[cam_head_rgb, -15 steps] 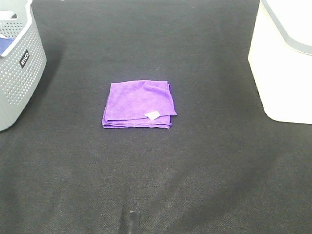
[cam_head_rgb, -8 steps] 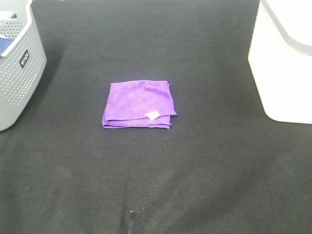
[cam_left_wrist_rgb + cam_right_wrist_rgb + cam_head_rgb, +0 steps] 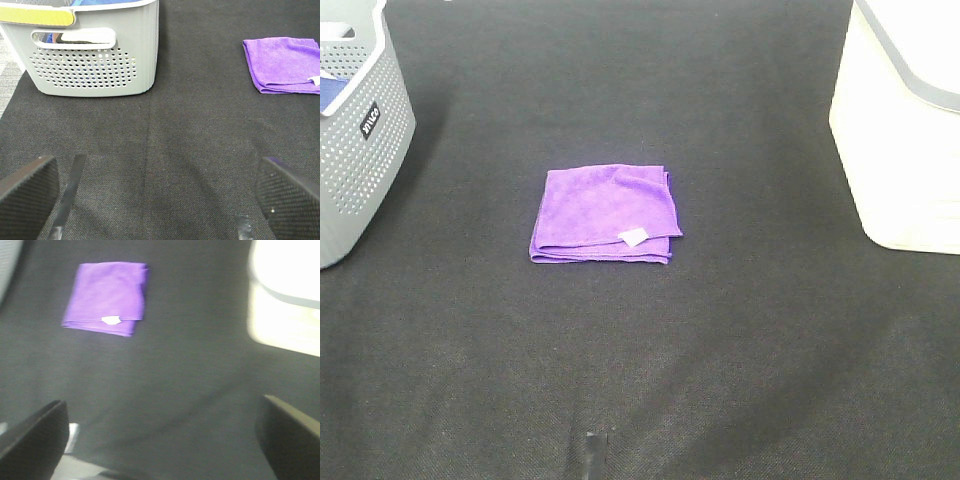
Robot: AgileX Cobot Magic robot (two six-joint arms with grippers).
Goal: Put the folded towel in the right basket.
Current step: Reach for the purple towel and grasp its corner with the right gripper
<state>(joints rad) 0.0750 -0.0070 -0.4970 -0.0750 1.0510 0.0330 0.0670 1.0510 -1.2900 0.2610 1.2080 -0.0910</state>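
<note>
A folded purple towel (image 3: 606,216) with a small white tag lies flat on the dark mat in the middle of the table. It also shows in the left wrist view (image 3: 284,65) and the right wrist view (image 3: 107,296). The right basket (image 3: 905,120) is white and stands at the right edge; it shows in the right wrist view (image 3: 285,295). Neither gripper shows in the high view. My left gripper (image 3: 157,197) is open and empty, well short of the towel. My right gripper (image 3: 162,440) is open and empty, also apart from the towel.
A grey perforated basket (image 3: 355,140) stands at the far left, also in the left wrist view (image 3: 92,47), with something blue inside. A small dark object (image 3: 590,455) sits at the front edge of the mat.
The high view shows no change. The towel and both baskets are where they were.
</note>
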